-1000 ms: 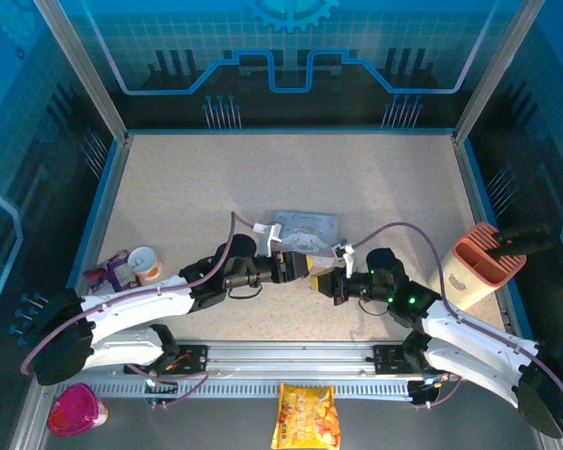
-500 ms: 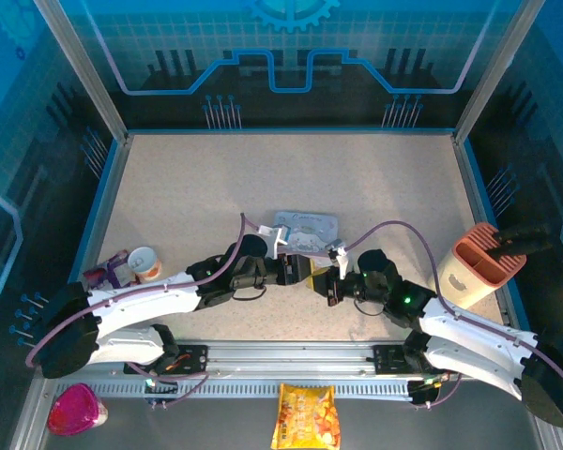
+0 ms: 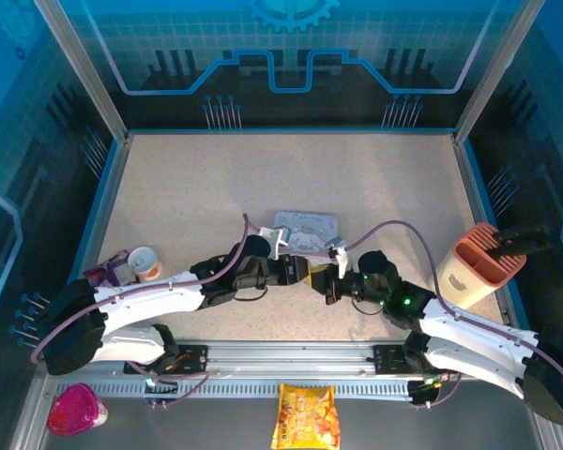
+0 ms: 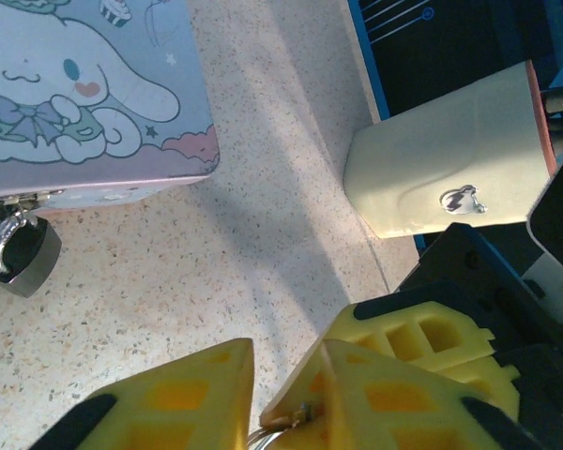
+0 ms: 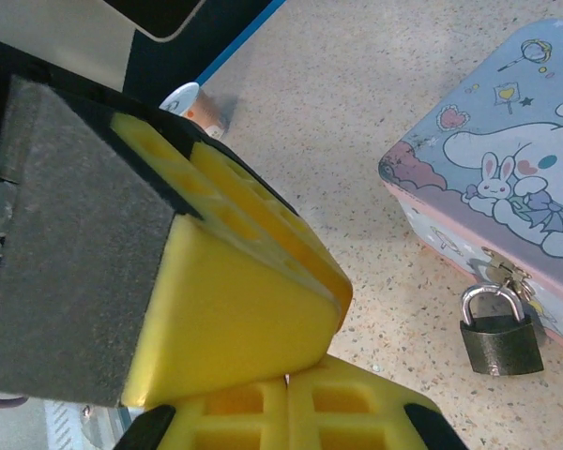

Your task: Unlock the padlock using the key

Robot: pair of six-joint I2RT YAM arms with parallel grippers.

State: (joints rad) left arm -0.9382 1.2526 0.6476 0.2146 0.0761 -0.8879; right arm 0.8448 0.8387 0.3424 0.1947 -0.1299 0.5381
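Note:
The dark padlock (image 5: 500, 342) hangs by its silvery shackle from the clasp of the pale blue cartoon tin (image 3: 305, 228), resting on the table; the left wrist view has it (image 4: 21, 255) at the tin's front side. My two grippers meet tip to tip just in front of the tin. The right gripper (image 5: 286, 380) is pressed shut. The left gripper (image 4: 280, 361) stands narrowly open, its fingers overlapping the right one's tips. In that gap sits the small metal key (image 4: 307, 410) with a silvery ring (image 4: 256, 438) below it. The right wrist view hides the key.
A cream and peach holder (image 3: 477, 262) with a dark handle stands at the right edge. A small cup (image 3: 144, 262) and a purple packet (image 3: 111, 275) lie at the left. A snack bag (image 3: 305, 417) and a pink tub (image 3: 75, 410) rest on the front ledge.
Both arms shifted only slightly; the fingertips were already together. The left gripper's jaws have narrowed around the key; the right gripper stayed shut.

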